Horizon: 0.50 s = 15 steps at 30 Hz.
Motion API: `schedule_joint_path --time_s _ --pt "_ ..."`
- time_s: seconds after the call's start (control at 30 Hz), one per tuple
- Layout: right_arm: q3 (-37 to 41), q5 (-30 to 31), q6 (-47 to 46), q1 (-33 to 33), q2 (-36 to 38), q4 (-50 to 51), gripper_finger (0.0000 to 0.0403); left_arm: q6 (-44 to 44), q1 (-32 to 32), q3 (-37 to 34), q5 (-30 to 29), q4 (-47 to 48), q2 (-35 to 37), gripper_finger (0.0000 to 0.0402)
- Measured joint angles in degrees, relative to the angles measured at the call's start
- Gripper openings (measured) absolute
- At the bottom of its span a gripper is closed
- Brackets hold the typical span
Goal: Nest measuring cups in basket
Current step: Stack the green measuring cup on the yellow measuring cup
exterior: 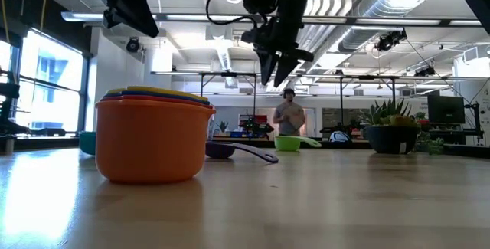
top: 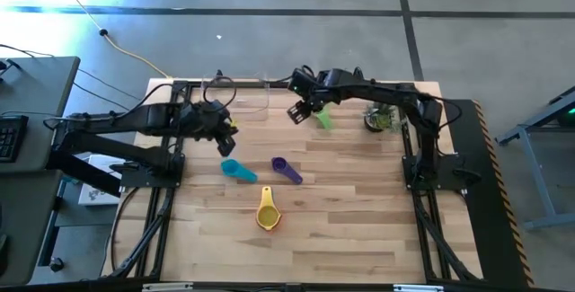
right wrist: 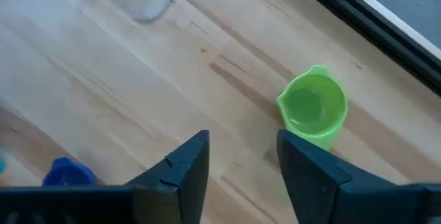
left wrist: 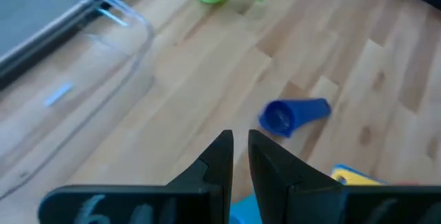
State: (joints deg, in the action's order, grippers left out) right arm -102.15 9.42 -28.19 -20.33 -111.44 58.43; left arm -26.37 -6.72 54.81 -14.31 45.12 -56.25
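My right gripper (top: 301,110) (right wrist: 241,162) is open and hovers above the table just left of the green cup (top: 323,118) (right wrist: 313,107), which stands upright near the far edge. My left gripper (top: 225,132) (left wrist: 239,156) is shut, empty, and hangs above the teal cup (top: 238,171). A purple cup (top: 287,169) (left wrist: 293,116) sits mid-table. An orange cup with yellow and other cups nested inside (top: 268,213) (exterior: 153,138) stands nearer the front. The clear basket (top: 235,96) (left wrist: 89,38) sits at the far edge.
A small potted plant (top: 382,118) (exterior: 394,130) stands at the far right of the table, right of the green cup. A person (exterior: 289,115) stands in the room beyond the table. Bare wood lies along the near edge and the right half.
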Motion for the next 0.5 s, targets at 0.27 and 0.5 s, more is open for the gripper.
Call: schedule_joint_path --time_s 0.27,0.5 --pt "0.0 -3.67 5.76 -4.47 -3.15 -1.99 0.0172 0.06 -7.9 0.0 -0.06 0.02 -0.21 0.0035" --pt "0.0 -3.68 9.03 -5.92 -7.24 -2.33 0.0172 0.06 -11.88 0.0 -0.04 0.02 -0.19 0.0035"
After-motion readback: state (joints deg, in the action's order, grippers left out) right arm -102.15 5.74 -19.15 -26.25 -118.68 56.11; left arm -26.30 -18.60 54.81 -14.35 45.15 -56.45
